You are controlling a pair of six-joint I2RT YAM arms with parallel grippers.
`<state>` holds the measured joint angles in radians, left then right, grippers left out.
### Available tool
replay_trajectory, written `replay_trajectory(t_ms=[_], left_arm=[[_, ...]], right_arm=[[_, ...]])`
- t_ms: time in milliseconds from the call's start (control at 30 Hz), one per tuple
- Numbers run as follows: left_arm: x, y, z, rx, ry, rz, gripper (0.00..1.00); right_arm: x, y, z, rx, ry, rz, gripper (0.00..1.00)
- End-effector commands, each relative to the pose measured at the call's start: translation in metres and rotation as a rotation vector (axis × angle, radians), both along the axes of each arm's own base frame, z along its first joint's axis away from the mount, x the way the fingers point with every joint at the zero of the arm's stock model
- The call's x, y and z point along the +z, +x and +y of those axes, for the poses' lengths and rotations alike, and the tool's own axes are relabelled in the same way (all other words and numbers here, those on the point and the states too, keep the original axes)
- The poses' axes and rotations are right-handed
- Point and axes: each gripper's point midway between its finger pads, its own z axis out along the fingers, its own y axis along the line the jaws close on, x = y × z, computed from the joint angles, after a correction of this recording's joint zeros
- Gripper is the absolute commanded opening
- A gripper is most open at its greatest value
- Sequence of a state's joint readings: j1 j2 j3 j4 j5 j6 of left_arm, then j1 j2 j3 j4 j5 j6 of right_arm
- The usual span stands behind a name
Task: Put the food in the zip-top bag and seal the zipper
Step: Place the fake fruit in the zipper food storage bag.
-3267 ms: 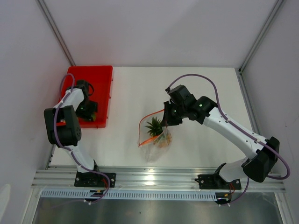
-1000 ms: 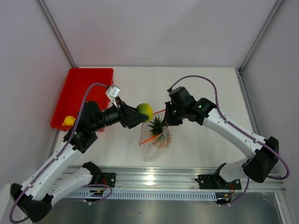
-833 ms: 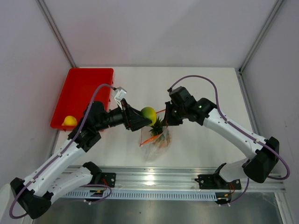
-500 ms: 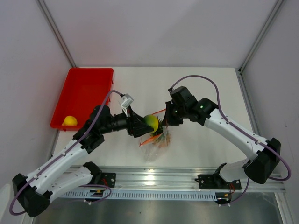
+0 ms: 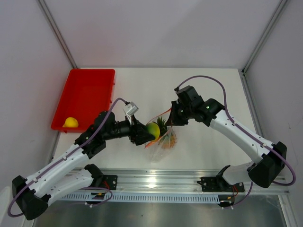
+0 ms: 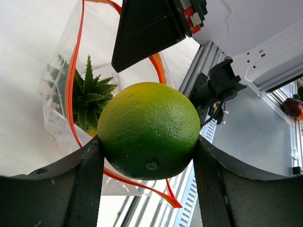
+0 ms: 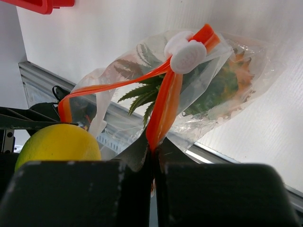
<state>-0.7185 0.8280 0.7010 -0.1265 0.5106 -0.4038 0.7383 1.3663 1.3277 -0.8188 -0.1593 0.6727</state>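
My left gripper is shut on the round green fruit and holds it at the open mouth of the clear zip-top bag. In the left wrist view the fruit sits between both pads, just above the red zipper strip. The pineapple's green crown and orange body are inside the bag. My right gripper is shut on the zipper strip, holding the bag's mouth up; a white slider sits on the strip. The yellow lemon lies in the red tray.
The red tray stands at the back left of the white table, holding only the lemon. An aluminium rail runs along the near edge. Grey walls close in the left, back and right sides.
My left arm lifted the green fruit out of the tray and carried it right, to the bag's mouth. My right gripper kept hold of the strip and shifted slightly right.
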Motion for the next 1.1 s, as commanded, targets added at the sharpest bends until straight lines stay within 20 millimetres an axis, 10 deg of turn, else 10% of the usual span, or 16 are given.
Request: replay_trajectory(t_ms=[0, 100, 667, 1067], left_arm=[[0.009, -0.003, 0.002, 0.002, 0.005, -0.057, 0.56], [0.013, -0.001, 0.006, 0.025, -0.002, -0.080, 0.99], [0.044, 0.016, 0.014, 0.152, -0.003, -0.084, 0.99], [0.037, 0.043, 0.077, 0.575, 0.056, 0.017, 0.99]], right_arm=[[0.018, 0.001, 0.003, 0.008, 0.058, -0.042, 0.00], [0.017, 0.000, 0.003, 0.009, 0.058, -0.040, 0.00], [0.018, 0.000, 0.003, 0.010, 0.064, -0.045, 0.00], [0.030, 0.001, 0.002, 0.036, 0.076, -0.128, 0.00]])
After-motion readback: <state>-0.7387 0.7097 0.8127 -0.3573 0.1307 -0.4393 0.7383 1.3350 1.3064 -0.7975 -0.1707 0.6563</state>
